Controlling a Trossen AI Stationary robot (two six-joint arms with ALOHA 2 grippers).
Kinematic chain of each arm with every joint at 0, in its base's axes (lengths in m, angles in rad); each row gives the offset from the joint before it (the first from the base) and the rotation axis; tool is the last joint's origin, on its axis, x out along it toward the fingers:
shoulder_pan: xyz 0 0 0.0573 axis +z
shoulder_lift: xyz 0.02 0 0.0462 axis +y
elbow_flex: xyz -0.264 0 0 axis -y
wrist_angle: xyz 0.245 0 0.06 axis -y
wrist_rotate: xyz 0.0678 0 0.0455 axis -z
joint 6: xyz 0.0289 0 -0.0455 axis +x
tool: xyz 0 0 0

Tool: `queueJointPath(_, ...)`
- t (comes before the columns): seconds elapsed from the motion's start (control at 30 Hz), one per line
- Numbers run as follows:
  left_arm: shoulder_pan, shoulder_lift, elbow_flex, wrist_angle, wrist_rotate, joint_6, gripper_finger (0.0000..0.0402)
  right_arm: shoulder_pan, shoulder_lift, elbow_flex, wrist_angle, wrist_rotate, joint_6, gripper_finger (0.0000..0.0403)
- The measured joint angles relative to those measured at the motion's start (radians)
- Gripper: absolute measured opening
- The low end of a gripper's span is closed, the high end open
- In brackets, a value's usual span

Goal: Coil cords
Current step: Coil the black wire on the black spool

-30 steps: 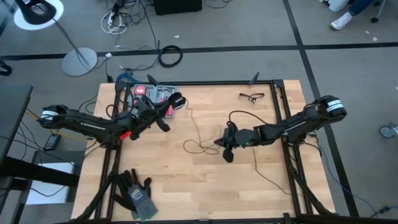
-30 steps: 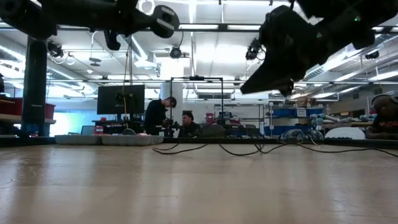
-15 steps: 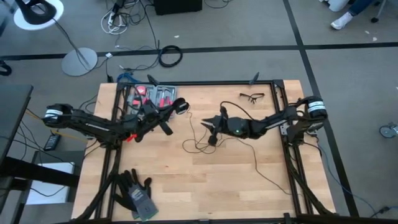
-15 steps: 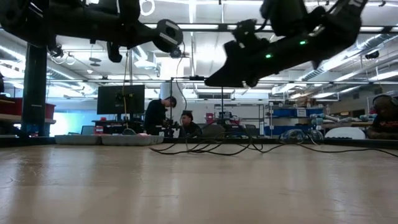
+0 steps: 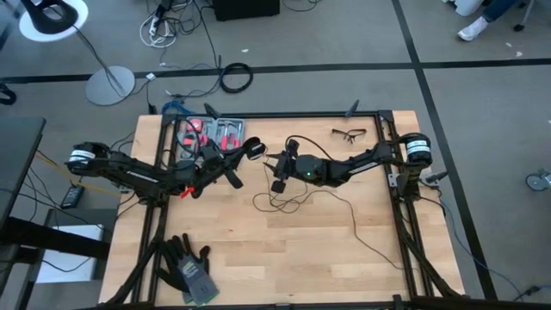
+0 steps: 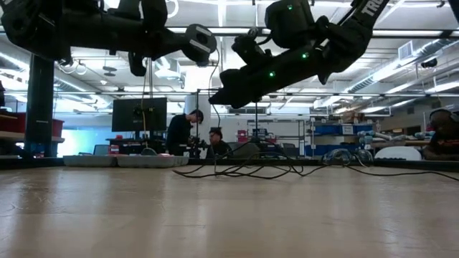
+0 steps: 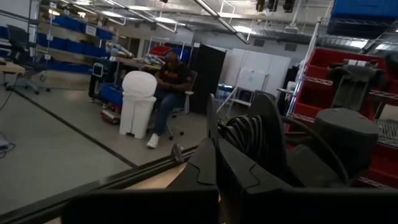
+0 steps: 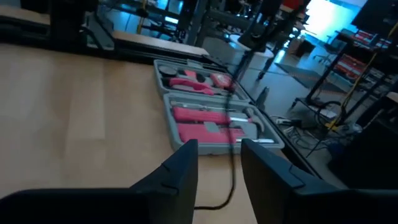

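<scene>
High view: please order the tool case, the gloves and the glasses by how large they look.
1. Tool case, though the left arm hides part of it.
2. Gloves, close to the case in size, so this ranking is unsure.
3. Glasses, clearly smallest.

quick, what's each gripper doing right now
Left gripper: shut, raised above the table near the tool case; the thin black cord hangs from it.
Right gripper: open, with the cord running between its fingers, not clamped.

Only part of a word in white letters shows on the right arm (image 6: 369, 8) in the low view (cut off, not readable in full).
</scene>
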Motion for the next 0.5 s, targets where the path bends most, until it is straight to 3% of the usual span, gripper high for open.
queueJointPath(0.5,0.002,-0.001,0.026,0.014,0.005,-0.002,0.0,-0.072,-0.001,0.0,-0.035,-0.128,-0.018,0.0104)
